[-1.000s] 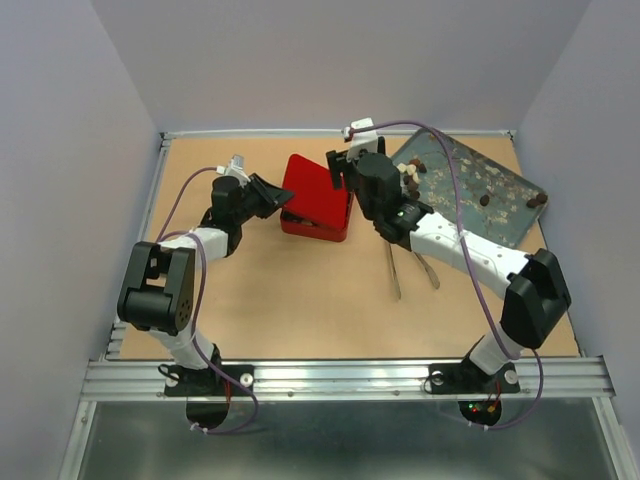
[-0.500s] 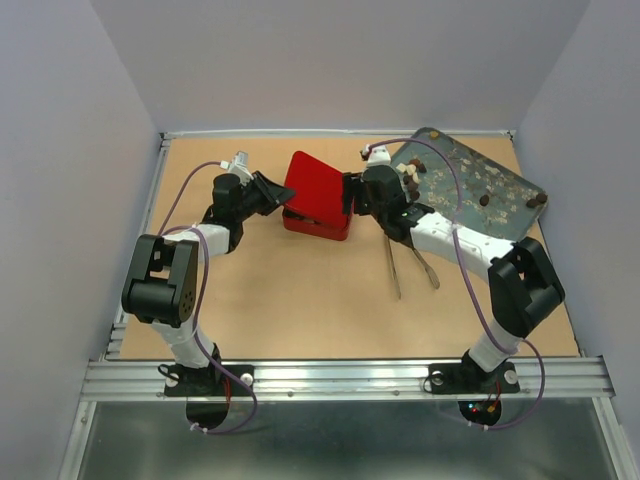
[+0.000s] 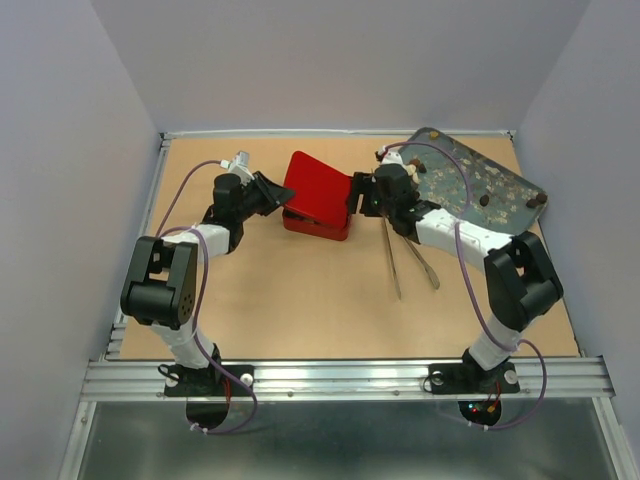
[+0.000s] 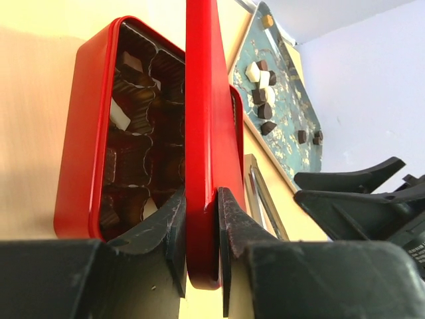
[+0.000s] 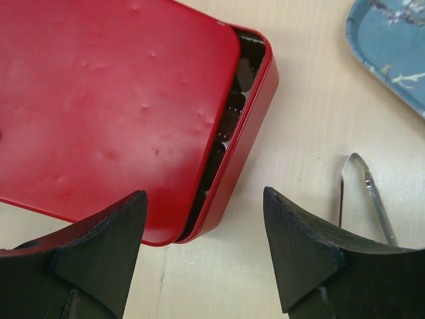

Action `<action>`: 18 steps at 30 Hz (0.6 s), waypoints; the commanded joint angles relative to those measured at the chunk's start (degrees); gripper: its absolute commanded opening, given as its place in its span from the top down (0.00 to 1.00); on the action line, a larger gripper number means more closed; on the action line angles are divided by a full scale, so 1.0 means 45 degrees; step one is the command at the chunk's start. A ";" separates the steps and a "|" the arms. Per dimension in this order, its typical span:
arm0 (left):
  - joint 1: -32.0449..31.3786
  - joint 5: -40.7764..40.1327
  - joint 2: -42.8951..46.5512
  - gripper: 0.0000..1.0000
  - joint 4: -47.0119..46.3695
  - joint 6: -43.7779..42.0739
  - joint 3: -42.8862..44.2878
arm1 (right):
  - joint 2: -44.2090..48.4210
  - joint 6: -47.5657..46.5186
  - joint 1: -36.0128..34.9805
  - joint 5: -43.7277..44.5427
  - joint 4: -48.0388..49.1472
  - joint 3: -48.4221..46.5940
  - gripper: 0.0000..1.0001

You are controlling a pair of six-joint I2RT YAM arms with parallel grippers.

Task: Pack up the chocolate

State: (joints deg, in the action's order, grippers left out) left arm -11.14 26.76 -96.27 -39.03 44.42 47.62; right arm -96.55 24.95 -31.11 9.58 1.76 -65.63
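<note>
The left pincer (image 4: 201,203) pinches the lid (image 4: 202,100) above the red box (image 4: 80,133), which holds chocolate (image 4: 119,114). The right pincer (image 5: 202,199) is spread. The tray (image 3: 500,185) carries more.

Left claw (image 4: 201,206) clamped; right claw (image 5: 202,199) spread wide, seemingly low.

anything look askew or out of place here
The red lid, clamped at its edge by the left pincer, stands tilted over the red box instead of seated, leaving the cells exposed. Several chocolates lie loose on the patterned tray, and some cells look unfilled.
</note>
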 commanded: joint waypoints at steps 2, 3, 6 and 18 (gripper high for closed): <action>-0.0025 -0.1825 -0.0033 0.78 0.2401 -0.2820 0.0004 | -0.0476 0.0705 0.0176 -0.0762 0.0449 -0.0631 0.25; -0.0006 -0.1884 -0.0052 0.77 0.2519 -0.2860 0.0024 | -0.0535 0.0822 0.0176 -0.0859 0.0449 -0.0651 0.25; -0.0025 -0.2197 -0.0111 0.73 0.2890 -0.3113 0.0122 | -0.0789 0.0998 0.0215 -0.1016 0.0507 -0.0651 0.25; -0.0025 -0.3310 -0.0169 0.57 0.4101 -0.3660 0.0395 | -0.1317 0.1369 0.0332 -0.1368 0.0625 -0.0866 0.25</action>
State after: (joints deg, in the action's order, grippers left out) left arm -11.51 19.25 -95.59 -30.35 38.02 49.04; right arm -102.28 29.87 -30.26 4.43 1.85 -65.82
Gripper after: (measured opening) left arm 0.417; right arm 0.752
